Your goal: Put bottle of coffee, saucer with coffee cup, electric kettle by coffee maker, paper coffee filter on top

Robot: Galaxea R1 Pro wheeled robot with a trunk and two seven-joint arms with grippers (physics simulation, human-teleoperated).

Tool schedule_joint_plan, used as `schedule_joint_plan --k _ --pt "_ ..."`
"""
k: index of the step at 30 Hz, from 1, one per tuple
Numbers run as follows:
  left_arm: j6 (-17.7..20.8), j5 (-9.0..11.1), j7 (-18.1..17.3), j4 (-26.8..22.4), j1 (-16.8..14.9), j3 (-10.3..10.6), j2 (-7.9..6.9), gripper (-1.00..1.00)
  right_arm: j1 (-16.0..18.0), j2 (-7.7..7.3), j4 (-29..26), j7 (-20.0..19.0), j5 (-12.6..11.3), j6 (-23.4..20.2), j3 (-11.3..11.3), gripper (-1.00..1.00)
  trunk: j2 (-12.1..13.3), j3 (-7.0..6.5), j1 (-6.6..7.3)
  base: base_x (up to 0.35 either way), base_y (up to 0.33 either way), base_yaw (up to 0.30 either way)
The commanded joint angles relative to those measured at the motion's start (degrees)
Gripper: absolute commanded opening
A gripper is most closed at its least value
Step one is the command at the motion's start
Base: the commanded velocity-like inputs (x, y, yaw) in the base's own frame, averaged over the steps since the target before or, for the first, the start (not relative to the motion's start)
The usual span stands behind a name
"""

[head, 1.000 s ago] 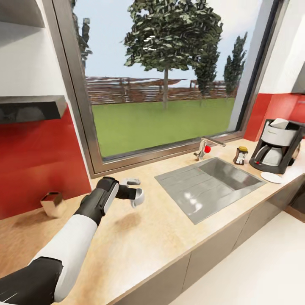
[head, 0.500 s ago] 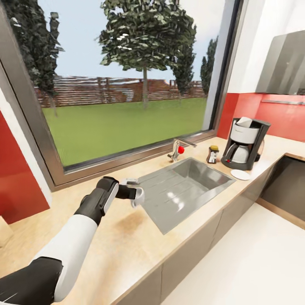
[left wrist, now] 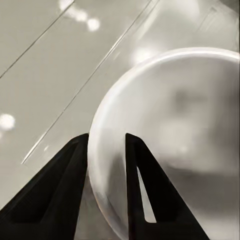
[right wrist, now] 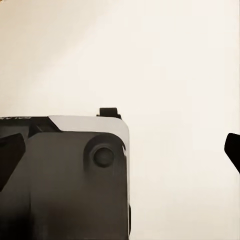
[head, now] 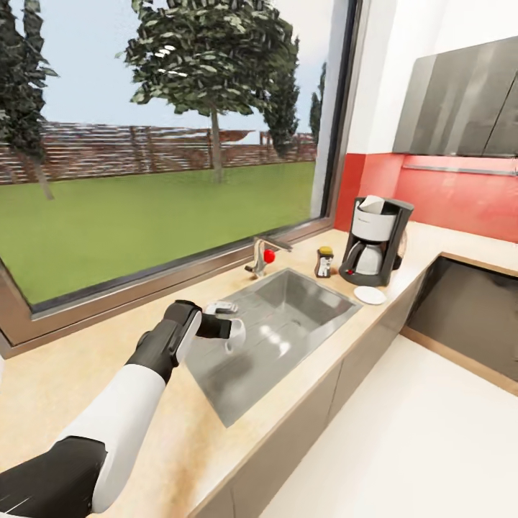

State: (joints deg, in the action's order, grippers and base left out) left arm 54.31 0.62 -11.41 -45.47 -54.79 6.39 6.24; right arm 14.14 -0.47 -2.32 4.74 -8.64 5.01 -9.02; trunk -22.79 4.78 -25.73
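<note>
Over the sink (head: 302, 316), the left gripper (head: 232, 332) pinched the coffee cup (head: 236, 335) by its rim, well apart from the coffee maker (head: 375, 242) and the saucer (head: 370, 295) beside it.

Kitchen corner with a wide window and a steel sink

A large window (head: 165, 158) spans 9 to 12 o'clock, showing lawn, a wooden fence, 1 big tree and a pale blue sky; its dark frame meets a white wall at 1 o'clock; a red backsplash (head: 439, 198) runs below grey wall cabinets (head: 460, 108) at 2 o'clock; the beige countertop (head: 65, 374) wraps from 8 o'clock round to 3 o'clock; a steel sink (head: 288, 324) with a drainboard sits at centre, its faucet (head: 260, 255) by the sill; grey base cabinets (head: 309, 424) front a pale floor (head: 432, 446) at 5 o'clock; daylight glints on the steel.
</note>
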Motion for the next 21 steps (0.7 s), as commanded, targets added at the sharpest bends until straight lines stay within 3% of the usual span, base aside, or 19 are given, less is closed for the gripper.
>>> schedule_joint_plan --k 1,21 --pt "0.27 0.08 0.01 -0.06 -0.05 0.03 0.00 -1.00 0.03 0.05 0.04 0.11 -0.56 0.18 -0.52 1.00 -0.13 0.17 -0.05 0.172 -0.230 -0.114" --pt "0.27 0.02 0.34 -0.06 -0.05 -0.04 0.04 -1.00 0.03 0.13 0.04 0.00 -0.30 0.32 -0.94 1.00 -0.13 0.23 -0.05 0.113 -0.259 -0.009"
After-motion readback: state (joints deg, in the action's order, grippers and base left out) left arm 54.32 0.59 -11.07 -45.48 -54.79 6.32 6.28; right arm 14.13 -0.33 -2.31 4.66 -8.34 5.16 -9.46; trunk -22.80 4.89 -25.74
